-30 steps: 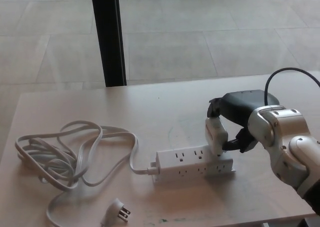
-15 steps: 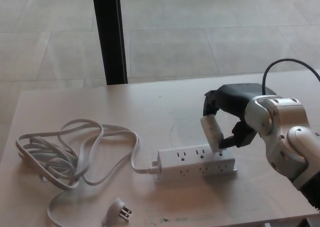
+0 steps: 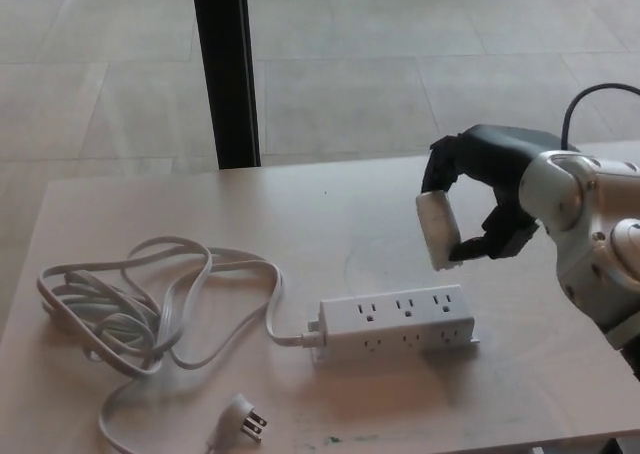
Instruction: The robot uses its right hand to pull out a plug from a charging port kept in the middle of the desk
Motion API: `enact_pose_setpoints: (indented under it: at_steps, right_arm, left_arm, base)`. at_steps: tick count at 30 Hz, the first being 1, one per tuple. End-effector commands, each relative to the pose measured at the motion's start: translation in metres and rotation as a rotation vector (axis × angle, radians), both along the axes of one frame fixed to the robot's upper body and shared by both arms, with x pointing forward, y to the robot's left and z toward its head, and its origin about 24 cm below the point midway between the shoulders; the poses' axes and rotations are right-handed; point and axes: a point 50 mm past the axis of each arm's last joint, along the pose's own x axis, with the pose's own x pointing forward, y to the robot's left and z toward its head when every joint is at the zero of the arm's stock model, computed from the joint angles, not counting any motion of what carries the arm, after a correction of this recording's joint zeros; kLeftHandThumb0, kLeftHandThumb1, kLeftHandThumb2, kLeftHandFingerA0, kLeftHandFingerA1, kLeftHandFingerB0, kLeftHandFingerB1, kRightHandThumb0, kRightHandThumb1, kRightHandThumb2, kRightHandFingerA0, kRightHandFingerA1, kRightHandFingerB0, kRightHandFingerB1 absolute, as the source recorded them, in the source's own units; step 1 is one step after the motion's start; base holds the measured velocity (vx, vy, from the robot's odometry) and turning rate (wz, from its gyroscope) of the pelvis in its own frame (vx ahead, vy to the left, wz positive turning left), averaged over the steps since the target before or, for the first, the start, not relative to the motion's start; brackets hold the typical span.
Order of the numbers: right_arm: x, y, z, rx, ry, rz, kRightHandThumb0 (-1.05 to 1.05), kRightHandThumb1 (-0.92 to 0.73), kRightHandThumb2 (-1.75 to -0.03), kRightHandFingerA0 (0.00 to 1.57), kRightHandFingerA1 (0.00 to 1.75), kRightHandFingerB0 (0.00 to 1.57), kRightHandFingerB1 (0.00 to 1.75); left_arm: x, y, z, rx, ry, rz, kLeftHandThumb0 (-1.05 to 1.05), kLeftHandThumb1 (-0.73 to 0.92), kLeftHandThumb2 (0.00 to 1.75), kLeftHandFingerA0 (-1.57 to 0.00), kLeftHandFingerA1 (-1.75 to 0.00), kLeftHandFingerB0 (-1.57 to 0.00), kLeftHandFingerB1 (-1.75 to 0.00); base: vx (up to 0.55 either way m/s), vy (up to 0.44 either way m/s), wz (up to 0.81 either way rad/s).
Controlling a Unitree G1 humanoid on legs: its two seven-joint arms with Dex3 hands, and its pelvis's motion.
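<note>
Plug now clear of power strip, lifted up vs 1 s ago; all sockets empty. Right hand pinching it above surface, so pull-out looks done.

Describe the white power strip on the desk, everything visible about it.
The white plastic power strip is a long rectangular block lying flat near the middle of the pale wooden desk. Two rows of three-prong outlets show, one on its top face and one on its front face, all empty. A white flat cord leaves its left end and loops into a loose pile, ending in a pronged plug by the front edge. Nothing else touches the strip.
</note>
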Motion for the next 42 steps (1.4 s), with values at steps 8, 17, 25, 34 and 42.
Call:
enact_pose_setpoints:
  at_steps: [8, 17, 25, 34, 42]
  right_arm:
    - [-0.004, -0.087, -0.007, -0.207, -0.065, -0.150, -0.39, -0.71, -0.79, 0.90, 1.72, 0.80, 1.05]
    - [-0.016, -0.101, -0.067, -0.289, 0.021, -0.142, -0.45, -0.79, -0.76, 0.90, 1.75, 0.79, 1.17]
    - [-0.020, -0.075, -0.091, -0.296, 0.025, -0.077, -0.45, -0.68, -0.69, 0.85, 1.71, 0.71, 1.24]
    - [-0.024, -0.072, -0.101, -0.460, 0.028, 0.019, -0.38, -0.50, -0.64, 0.89, 1.55, 0.42, 0.50]
    - [-0.020, -0.087, -0.079, -0.478, 0.161, -0.087, -1.04, -0.59, -0.62, 0.74, 1.38, 0.00, 0.10]
  left_arm:
    - [-0.001, 0.004, 0.004, 0.017, -0.026, 0.012, -0.84, 0.92, 0.81, -0.81, -0.57, -0.48, -0.42]
    - [-0.002, 0.004, 0.005, 0.015, -0.026, 0.013, -0.84, 0.92, 0.81, -0.79, -0.56, -0.48, -0.42]
    - [0.001, 0.004, 0.005, 0.011, -0.029, 0.020, -0.89, 0.81, 0.93, -0.81, -0.61, -0.49, -0.48]
    - [0.000, 0.005, 0.004, 0.016, -0.029, 0.031, -0.83, 0.92, 0.79, -0.79, -0.54, -0.50, -0.42]
    - [-0.004, 0.006, 0.003, 0.002, -0.023, 0.033, -0.85, 0.92, 0.80, -0.77, -0.54, -0.49, -0.42]
  base:
    - [0.00, 0.000, 0.00]
    - [0.00, 0.000, 0.00]
    - [0.00, 0.000, 0.00]
    - [0.00, 0.000, 0.00]
    - [0.00, 0.000, 0.00]
